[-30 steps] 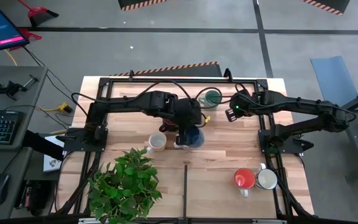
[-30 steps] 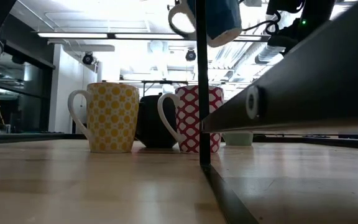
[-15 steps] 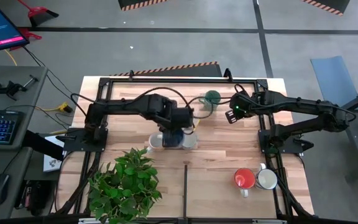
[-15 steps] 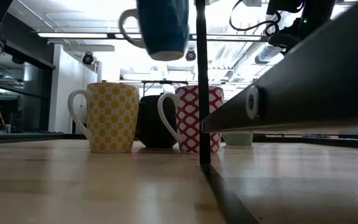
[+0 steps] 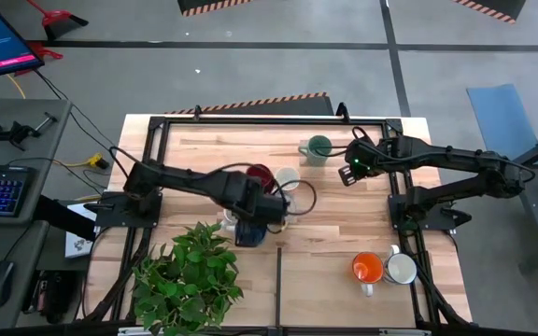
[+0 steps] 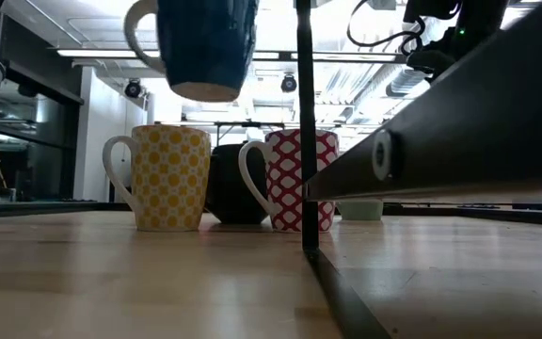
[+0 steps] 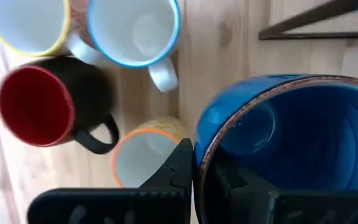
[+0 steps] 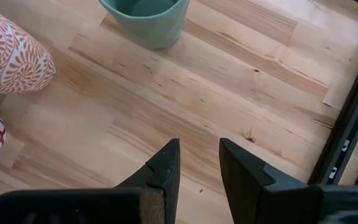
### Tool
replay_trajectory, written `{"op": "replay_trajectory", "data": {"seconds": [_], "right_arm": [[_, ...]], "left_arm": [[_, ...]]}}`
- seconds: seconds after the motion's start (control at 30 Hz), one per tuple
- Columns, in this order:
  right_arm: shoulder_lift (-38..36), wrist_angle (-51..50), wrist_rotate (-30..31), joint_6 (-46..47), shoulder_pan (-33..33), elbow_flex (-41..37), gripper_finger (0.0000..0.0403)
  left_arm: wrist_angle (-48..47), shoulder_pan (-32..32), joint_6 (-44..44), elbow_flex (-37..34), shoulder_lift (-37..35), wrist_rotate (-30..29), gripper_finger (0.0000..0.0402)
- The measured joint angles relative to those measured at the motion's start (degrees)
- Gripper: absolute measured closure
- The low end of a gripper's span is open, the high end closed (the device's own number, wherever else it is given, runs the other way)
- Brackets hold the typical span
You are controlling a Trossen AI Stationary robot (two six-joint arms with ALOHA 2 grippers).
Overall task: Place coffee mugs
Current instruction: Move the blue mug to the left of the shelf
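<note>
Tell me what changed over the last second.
The left gripper carried the blue mug away from the table's middle toward the plant-side edge, still gripped and held above the wood; in the low view it slid leftward and grew larger. Its move uncovered the dark red-lined mug and a white mug. The right gripper stayed parked, open, near the green mug.

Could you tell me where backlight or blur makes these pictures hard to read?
Low view: bright ceiling lights backlight the lifted blue mug, leaving it dark. Left wrist view: that mug's rim, held by the left gripper, is near the lens and soft. High view: evenly lit, though the potted plant hides some of the table.
</note>
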Motion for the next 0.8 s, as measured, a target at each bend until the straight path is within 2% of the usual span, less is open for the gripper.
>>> {"op": "replay_trajectory", "data": {"seconds": [0.17, 0.43, 0.8], "right_arm": [[0.0, 0.0, 0.1, 0.3, 1.7, 0.0, 0.0313], [0.0, 0.0, 0.2, 1.2, 5.1, 0.0, 0.0313], [0.0, 0.1, 2.3, 5.0, 8.9, 0.0, 0.0313]], "left_arm": [[6.9, -2.7, -0.1, -4.5, 0.1, 1.8, 0.0398], [7.9, -3.8, 0.0, -9.1, 0.0, 1.7, 0.0398], [14.6, -3.8, 2.0, -17.4, 0.0, 2.5, 0.0398]]}}
